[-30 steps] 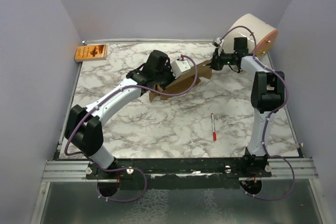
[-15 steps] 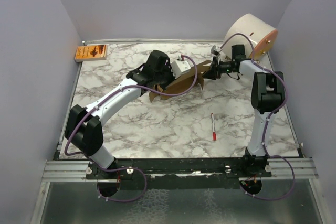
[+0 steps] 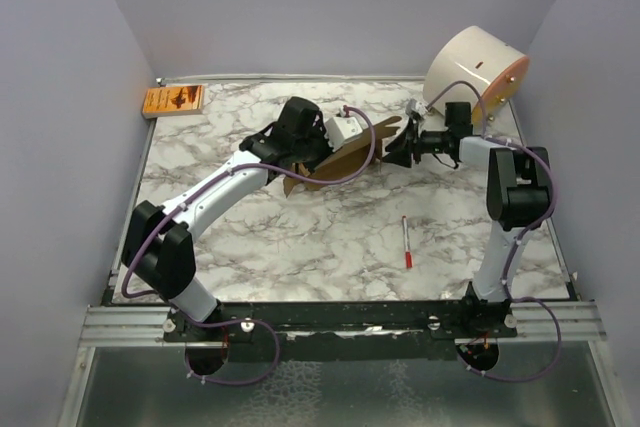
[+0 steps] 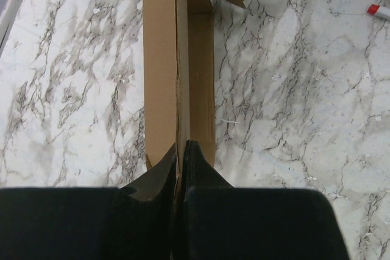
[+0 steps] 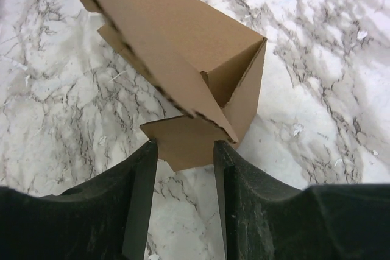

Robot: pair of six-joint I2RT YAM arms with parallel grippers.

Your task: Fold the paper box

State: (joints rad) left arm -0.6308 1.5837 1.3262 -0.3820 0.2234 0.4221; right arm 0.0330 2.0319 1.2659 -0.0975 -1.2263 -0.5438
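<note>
Brown cardboard box [image 4: 163, 71] is lying lengthwise on the marble counter [image 3: 300, 237], toward the far side. My left tool [image 4: 183, 150] is pinching the box's raised middle seam at its near end, clamped tight. My right tool [image 5: 184, 147] is hanging parted at the open far end, a loose flap [image 5: 180, 135] poking between the fingers. I cannot tell whether the right fingers are touching it.
</note>
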